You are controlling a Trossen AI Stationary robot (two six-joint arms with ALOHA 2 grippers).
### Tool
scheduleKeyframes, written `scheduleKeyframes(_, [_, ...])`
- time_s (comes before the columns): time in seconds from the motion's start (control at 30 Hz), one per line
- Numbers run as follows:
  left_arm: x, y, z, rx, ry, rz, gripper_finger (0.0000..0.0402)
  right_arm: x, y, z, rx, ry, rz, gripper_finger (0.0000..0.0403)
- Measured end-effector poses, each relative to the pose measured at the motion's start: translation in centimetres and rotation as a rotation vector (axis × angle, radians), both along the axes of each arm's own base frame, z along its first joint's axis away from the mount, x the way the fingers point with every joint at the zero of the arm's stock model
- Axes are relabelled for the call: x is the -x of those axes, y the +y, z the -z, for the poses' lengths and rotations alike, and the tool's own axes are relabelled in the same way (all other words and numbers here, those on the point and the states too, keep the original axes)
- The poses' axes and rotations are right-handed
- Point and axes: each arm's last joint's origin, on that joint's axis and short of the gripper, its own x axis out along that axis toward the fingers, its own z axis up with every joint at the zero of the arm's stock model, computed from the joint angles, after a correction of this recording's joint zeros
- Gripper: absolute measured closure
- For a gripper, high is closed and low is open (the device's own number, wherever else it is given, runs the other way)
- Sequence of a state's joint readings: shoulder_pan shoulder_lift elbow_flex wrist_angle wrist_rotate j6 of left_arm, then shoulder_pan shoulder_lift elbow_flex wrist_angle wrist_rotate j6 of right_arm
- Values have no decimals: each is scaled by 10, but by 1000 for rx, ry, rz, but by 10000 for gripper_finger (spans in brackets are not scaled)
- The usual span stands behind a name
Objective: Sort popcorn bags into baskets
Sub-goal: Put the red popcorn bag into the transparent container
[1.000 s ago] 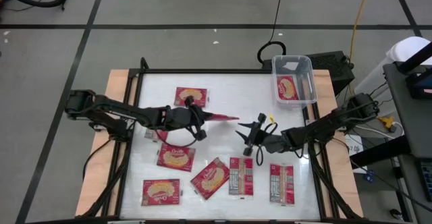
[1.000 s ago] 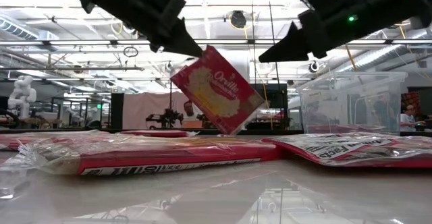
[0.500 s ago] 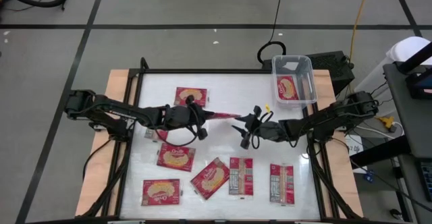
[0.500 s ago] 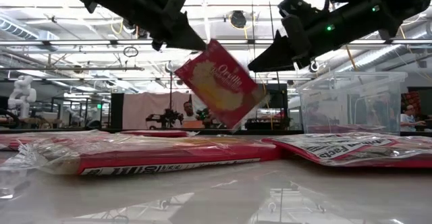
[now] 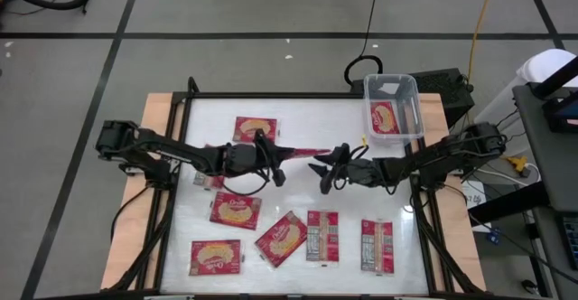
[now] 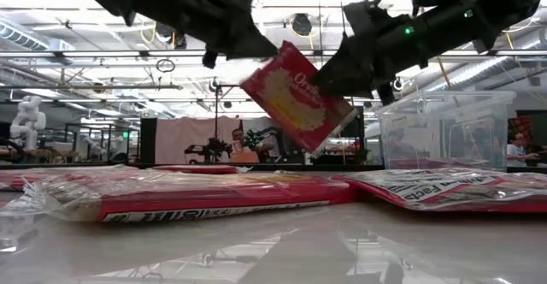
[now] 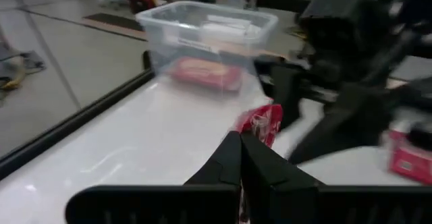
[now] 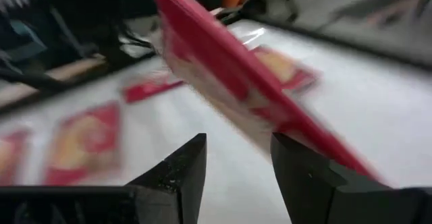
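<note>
Left end effector (image 6: 256,49), clamped tight on one corner of a popcorn bag (image 6: 297,97), holding it aloft over mid-bench (image 5: 298,119), tilted, long axis running toward the right arm. Right end effector (image 8: 236,158) directly opposite, fingers parted, beside the bag's free edge but not yet closed on it. Handover apparently in progress. Clear basket (image 5: 394,107) at the far right corner of the bench, one packet already inside, much nearer the right arm than the left. Seven more bags flat on the bench, mostly toward the near edge. Likely need: right fingers closing before left lets go.
</note>
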State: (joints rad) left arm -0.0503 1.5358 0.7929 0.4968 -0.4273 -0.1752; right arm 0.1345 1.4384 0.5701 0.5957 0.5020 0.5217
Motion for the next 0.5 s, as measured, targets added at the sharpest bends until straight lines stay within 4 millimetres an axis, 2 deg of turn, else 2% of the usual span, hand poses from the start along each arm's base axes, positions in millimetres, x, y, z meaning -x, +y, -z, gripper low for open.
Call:
scheduleKeyframes(0.13, [-8,-3,10,-35,-33,-75,401,-2,0,-2,-224,-85,-24,243])
scheduleKeyframes(0.23, [-13,-8,16,-56,-60,-73,401,-1,-1,1,-316,-82,-17,241])
scheduleKeyframes(0.5, [-19,-29,36,-63,-22,-27,401,2,-3,10,-413,-25,56,225])
